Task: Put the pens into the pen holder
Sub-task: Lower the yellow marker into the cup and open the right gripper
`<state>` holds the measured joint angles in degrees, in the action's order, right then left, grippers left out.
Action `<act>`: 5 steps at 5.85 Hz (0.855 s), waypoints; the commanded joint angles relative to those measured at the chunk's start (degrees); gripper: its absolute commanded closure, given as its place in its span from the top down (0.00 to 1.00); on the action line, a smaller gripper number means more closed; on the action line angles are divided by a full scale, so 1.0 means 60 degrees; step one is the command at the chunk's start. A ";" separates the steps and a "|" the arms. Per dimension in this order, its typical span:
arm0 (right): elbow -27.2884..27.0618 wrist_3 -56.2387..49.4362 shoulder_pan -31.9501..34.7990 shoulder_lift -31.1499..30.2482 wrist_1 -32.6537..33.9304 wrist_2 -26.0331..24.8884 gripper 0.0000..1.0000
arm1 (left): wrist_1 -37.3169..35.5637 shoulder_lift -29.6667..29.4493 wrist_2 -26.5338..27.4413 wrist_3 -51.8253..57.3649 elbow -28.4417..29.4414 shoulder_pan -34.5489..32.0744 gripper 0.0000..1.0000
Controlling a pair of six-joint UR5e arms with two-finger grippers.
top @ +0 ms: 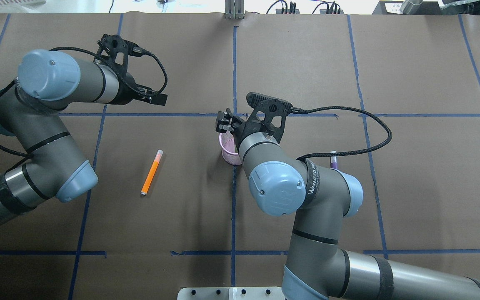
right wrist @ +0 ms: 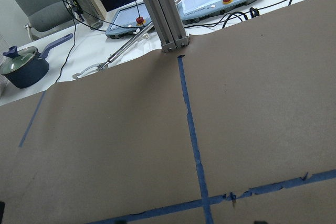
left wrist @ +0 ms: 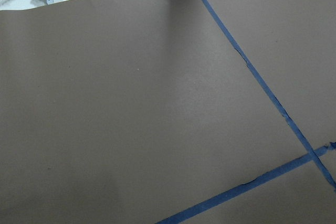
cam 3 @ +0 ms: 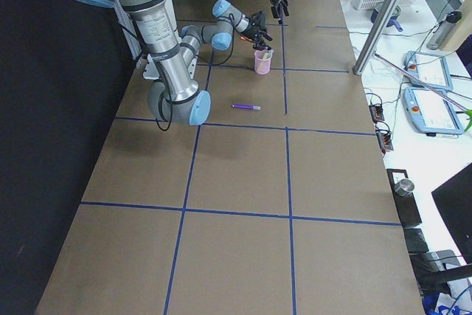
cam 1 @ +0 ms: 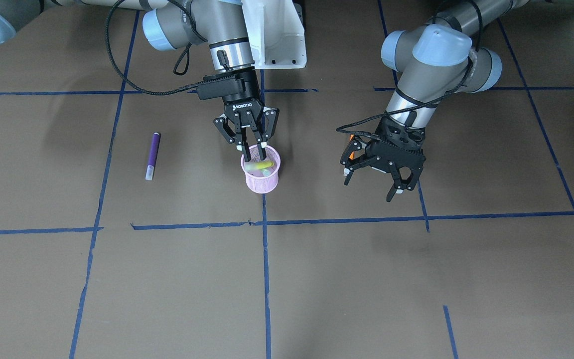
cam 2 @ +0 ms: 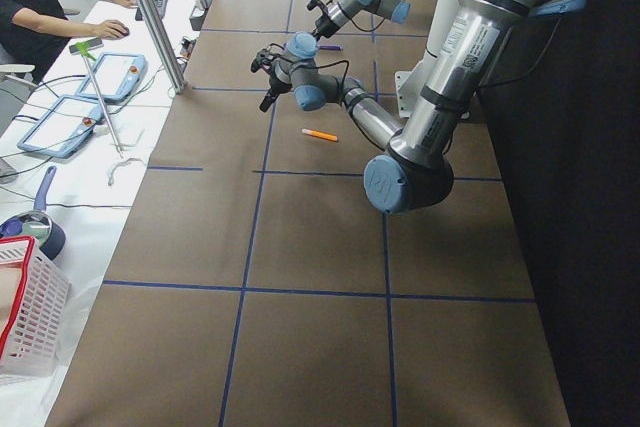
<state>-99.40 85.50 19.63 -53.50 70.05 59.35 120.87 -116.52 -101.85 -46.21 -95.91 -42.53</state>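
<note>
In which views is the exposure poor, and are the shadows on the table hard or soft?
Exterior left and exterior right: a wide black, underexposed band on the robot's side. Overhead exterior: the strip beyond the table is washed out. Exterior front-facing: shadows on the table are soft and diffuse; the green pen in the pen holder looks pale.

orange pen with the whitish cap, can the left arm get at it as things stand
Probably yes: the slim orange pen lies alone on bare brown paper on that arm's side, and the left gripper hangs open and empty close by.
</note>
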 commanded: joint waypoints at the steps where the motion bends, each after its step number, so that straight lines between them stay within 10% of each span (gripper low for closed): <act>1: -0.0495 -0.0025 0.0343 -0.0120 0.0087 0.1143 1.00 | -0.0352 0.0039 -0.0816 -0.0091 -0.0054 -0.0015 1.00; 5: -0.1348 -0.0537 0.2316 -0.0663 0.1051 0.4891 1.00 | -0.4539 -0.0602 -0.2009 0.0056 -0.0525 0.0596 1.00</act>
<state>-107.12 83.14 29.50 -57.16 74.95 81.98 97.66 -118.76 -113.20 -45.93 -99.30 -40.84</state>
